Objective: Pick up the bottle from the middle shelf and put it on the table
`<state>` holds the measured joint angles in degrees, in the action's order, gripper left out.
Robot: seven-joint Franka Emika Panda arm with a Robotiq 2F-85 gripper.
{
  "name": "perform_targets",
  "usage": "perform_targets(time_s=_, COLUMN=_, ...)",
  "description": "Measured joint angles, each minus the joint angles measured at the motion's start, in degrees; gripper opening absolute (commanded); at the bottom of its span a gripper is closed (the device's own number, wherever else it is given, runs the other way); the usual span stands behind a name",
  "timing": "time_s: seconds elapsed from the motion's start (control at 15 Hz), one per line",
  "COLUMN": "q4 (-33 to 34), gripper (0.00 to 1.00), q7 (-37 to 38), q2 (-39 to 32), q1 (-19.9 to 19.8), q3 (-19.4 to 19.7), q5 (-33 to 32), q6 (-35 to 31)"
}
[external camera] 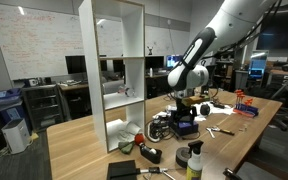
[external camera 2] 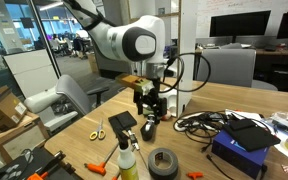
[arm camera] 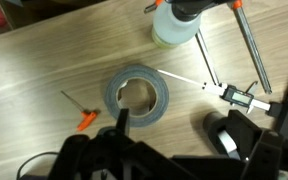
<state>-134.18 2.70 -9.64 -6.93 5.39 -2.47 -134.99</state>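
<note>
The bottle (external camera: 194, 160), pale yellow-green with a black top, stands upright on the light-wood table (external camera: 79, 140) near its front edge. It also shows in an exterior view (external camera 2: 127, 155) and at the top of the wrist view (arm camera: 177, 22). My gripper (external camera 2: 149, 104) hangs over the table, beyond and above the bottle and apart from it. In the wrist view the gripper (arm camera: 184, 122) has its fingers spread with nothing between them. The middle shelf (external camera: 125, 98) of the tall white unit stands behind, to the left of the arm.
A grey tape roll (arm camera: 137, 95) lies flat under the gripper, also seen in an exterior view (external camera 2: 164, 162). A caliper (arm camera: 246, 97), an orange-handled tool (arm camera: 84, 117), a black roll (arm camera: 222, 138), cables (external camera 2: 199, 122) and a blue box (external camera 2: 246, 150) crowd the table.
</note>
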Motion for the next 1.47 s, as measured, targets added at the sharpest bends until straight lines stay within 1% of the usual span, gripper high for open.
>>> perform_targets(time_s=0.2, q4=0.2, gripper=1.00, q7=3.3, q2=7.2, q1=1.1, q3=-0.1, q5=-4.6, q6=2.5)
perform_targets(time_s=0.33, q4=0.3, gripper=1.00, q7=5.9, q2=12.9, q1=2.0, q3=-0.7, q5=-6.4, q6=7.8)
perform_targets(time_s=0.6, q4=0.2, gripper=1.00, q7=10.8, q2=24.6, q1=3.6, q3=-4.7, q5=-7.0, q6=21.2)
perform_targets(time_s=0.73, q4=-0.3, gripper=1.00, q7=12.1, q2=30.3, q1=4.7, q3=-7.2, q5=-7.0, q6=26.1)
perform_targets(time_s=0.8, q4=-0.9, gripper=1.00, q7=12.1, q2=33.0, q1=5.4, q3=-8.3, q5=-6.9, q6=27.4)
perform_targets(time_s=1.0, q4=-3.5, gripper=1.00, q7=10.8, q2=40.4, q1=7.9, q3=-10.5, q5=-6.9, q6=28.7)
perform_targets(time_s=1.2, q4=-6.5, gripper=1.00, q7=8.6, q2=45.2, q1=10.1, q3=-11.0, q5=-6.6, q6=27.4)
perform_targets(time_s=1.47, q4=-11.1, gripper=1.00, q7=8.2, q2=49.8, q1=11.0, q3=-10.2, q5=-0.4, q6=21.9)
